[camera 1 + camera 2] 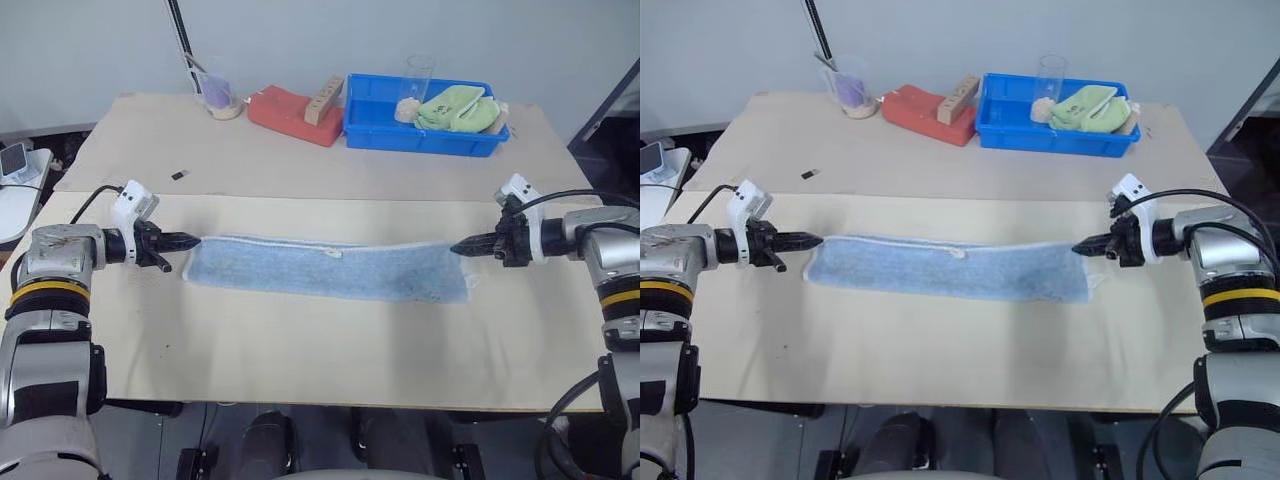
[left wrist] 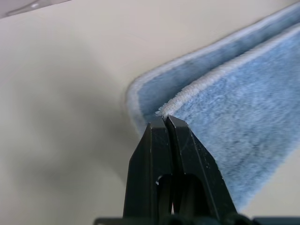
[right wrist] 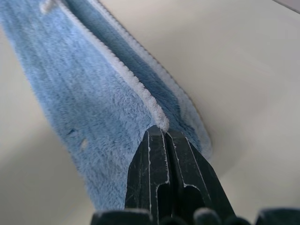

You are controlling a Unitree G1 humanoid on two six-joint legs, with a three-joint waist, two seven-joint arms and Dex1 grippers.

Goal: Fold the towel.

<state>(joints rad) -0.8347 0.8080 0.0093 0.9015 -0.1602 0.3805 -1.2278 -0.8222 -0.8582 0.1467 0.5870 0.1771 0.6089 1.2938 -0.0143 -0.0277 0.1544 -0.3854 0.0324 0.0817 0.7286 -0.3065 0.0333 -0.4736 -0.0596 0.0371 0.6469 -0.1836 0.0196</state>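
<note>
You've got a big tan table with the light blue towel stretched out across the middle as a long narrow strip, already doubled over lengthwise, the top layer's white edging sitting a bit short of the edge of the layer underneath. Way at the back there's a blue bin with a green cloth in it, a red block and a couple of clear cups, all well apart from the towel, so nothing's in your way.

For the step you're on, I'd say you're setting the long fold down. Keep both ends level and keep a little tension so the strip lands flat, and line the top edging up with the one below before you let go. Don't drag it sideways or the bottom layer will bunch.

The left gripper is at the towel's left end, clamped right on the corner of the top layer's edging. The right gripper is doing the same at the right end, pinched on the white edging there. So the towel runs straight between the two, each one holding a corner, the cloth resting on the table.
</note>
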